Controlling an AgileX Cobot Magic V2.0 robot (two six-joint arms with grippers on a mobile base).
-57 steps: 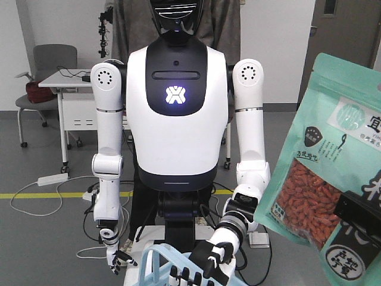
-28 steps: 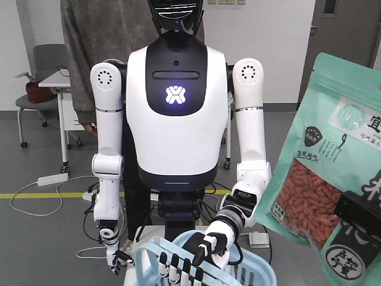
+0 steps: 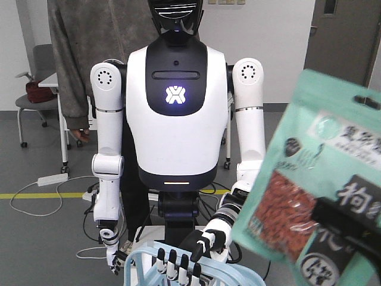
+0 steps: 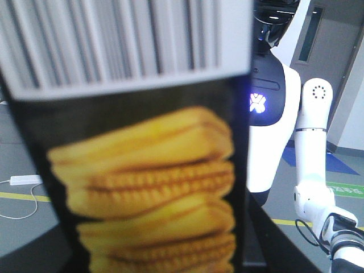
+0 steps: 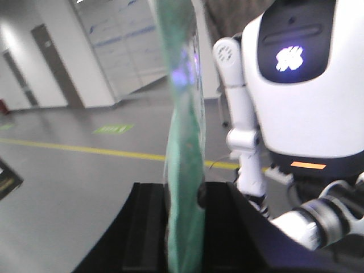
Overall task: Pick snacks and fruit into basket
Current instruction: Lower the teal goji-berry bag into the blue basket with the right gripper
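The snacks, a mint-green pouch (image 3: 303, 179) with a window of red berries, hang tilted at the right of the front view. My right gripper (image 3: 348, 223) is shut on the pouch's lower end. The right wrist view shows the pouch (image 5: 182, 131) edge-on between the two black fingers of that gripper (image 5: 185, 190). A black pack (image 4: 148, 170) printed with yellow biscuits and a barcode fills the left wrist view, held in my left gripper (image 4: 170, 250), whose fingers are mostly hidden. The pale blue basket (image 3: 140, 257) is at the bottom centre, held by a humanoid's hand (image 3: 181, 262). The fruit is out of view.
A white humanoid robot (image 3: 175, 119) stands facing me, close ahead. A person in a grey-brown coat (image 3: 71, 59) stands behind its shoulder. A chair and desk (image 3: 47, 77) are at the far left, and cables lie on the floor (image 3: 36, 196).
The green pouch has swung left and tilted in the front view. The humanoid raised the basket, then shifted it slightly lower and left. The person behind moved to the left.
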